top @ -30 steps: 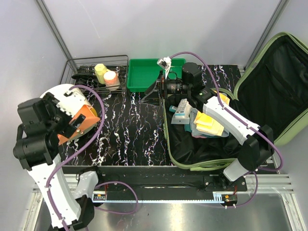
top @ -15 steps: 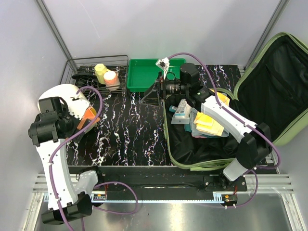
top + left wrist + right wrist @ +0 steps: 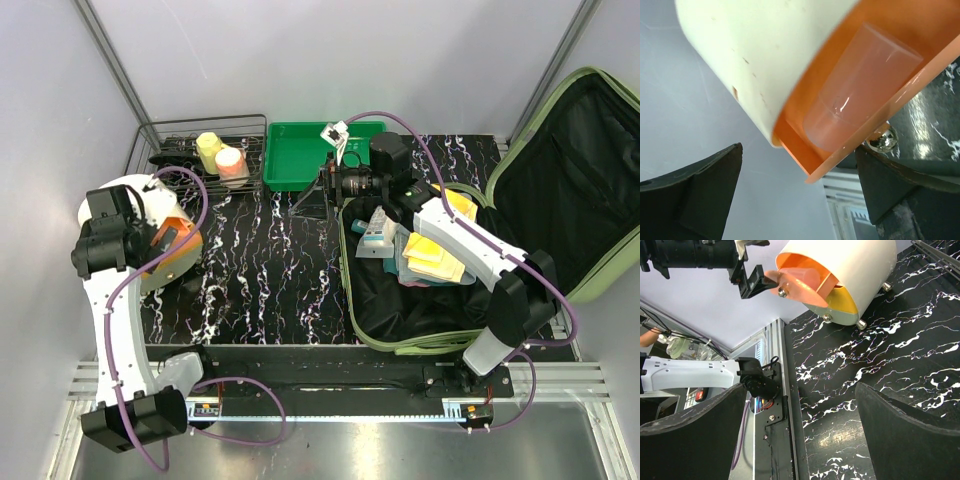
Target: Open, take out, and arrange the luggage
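The luggage (image 3: pixel 560 180) lies open at the right of the table. Its pale green lid leans back against the wall and the black lining shows. Folded yellow cloths (image 3: pixel 435 255) and a small pale box (image 3: pixel 378 235) rest in its lower half. My right gripper (image 3: pixel 312 198) hovers open just beyond the luggage's left rim, pointing left over the marble top (image 3: pixel 801 390), with nothing between its fingers. My left gripper (image 3: pixel 160 238) is open at the far left, close in front of a white drum with an orange inside (image 3: pixel 790 60). Nothing sits between its fingers (image 3: pixel 800 165).
The white and orange drum (image 3: pixel 840 275) stands on small metal feet at the table's left edge, a clear cup (image 3: pixel 860 85) inside it. A bright green tray (image 3: pixel 300 155) and a wire rack (image 3: pixel 180 135) with a yellow cup (image 3: pixel 209 150) and an orange cup (image 3: pixel 231 163) stand at the back.
My left arm has dropped from high near the camera and swung its wrist in towards the white and orange drum. My right gripper has barely moved. Both stayed open.
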Controlling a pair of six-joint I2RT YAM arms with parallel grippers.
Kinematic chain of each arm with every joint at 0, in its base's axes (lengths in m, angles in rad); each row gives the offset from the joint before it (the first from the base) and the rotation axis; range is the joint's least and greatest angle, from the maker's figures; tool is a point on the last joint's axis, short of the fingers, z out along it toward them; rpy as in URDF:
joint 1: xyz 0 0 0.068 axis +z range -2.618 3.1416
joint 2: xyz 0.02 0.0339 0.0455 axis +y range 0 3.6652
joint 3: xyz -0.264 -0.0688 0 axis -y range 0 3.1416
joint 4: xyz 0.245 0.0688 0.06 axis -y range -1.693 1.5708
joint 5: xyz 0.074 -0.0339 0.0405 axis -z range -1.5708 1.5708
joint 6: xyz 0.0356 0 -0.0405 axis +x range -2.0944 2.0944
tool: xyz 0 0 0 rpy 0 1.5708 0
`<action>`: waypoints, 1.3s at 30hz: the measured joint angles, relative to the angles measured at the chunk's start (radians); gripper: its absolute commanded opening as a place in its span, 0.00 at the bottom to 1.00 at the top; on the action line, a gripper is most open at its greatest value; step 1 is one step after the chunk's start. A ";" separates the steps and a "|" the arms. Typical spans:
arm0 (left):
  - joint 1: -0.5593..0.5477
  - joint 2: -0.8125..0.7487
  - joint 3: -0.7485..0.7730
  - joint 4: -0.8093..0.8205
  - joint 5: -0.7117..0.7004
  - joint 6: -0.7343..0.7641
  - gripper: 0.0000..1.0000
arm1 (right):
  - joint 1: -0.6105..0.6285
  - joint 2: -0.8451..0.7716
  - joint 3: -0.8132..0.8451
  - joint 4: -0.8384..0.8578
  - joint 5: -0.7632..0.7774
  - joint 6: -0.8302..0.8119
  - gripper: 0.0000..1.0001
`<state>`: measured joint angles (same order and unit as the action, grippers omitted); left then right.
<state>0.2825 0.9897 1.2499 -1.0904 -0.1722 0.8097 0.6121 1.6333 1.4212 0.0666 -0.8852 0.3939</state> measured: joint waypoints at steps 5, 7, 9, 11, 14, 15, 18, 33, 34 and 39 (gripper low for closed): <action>0.000 0.029 -0.003 0.117 -0.005 0.005 0.99 | 0.000 0.000 0.000 0.000 0.000 0.000 1.00; 0.000 0.034 -0.015 0.170 -0.007 0.007 0.99 | 0.000 0.000 0.000 0.000 0.000 0.000 1.00; 0.000 0.037 -0.037 0.221 -0.010 0.011 0.99 | 0.000 0.000 0.000 -0.002 0.000 -0.001 1.00; 0.000 0.044 -0.058 0.260 -0.013 0.013 0.99 | 0.000 0.000 0.000 -0.003 0.000 -0.005 1.00; 0.000 0.054 -0.068 0.295 -0.021 0.008 0.99 | 0.000 0.000 0.000 -0.003 0.000 -0.010 1.00; 0.000 0.055 -0.068 0.301 -0.020 0.003 0.99 | 0.000 0.000 0.000 -0.003 0.000 -0.013 1.00; 0.000 0.053 -0.063 0.297 -0.007 -0.039 0.99 | 0.000 0.000 0.000 -0.005 0.000 -0.023 1.00; 0.002 -0.200 0.056 -0.003 0.128 -0.707 0.99 | -0.004 0.000 0.014 -0.123 0.000 -0.116 1.00; 0.008 -0.214 0.024 -0.016 0.137 -0.758 0.99 | -0.003 0.000 0.019 -0.130 0.000 -0.121 1.00; 0.064 -0.263 -0.123 -0.065 0.198 -0.917 0.99 | -0.004 0.000 0.045 -0.173 0.000 -0.147 1.00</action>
<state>0.3462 0.7269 1.1267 -1.1557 0.0257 -0.1074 0.6083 1.6337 1.4662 -0.1066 -0.8856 0.2466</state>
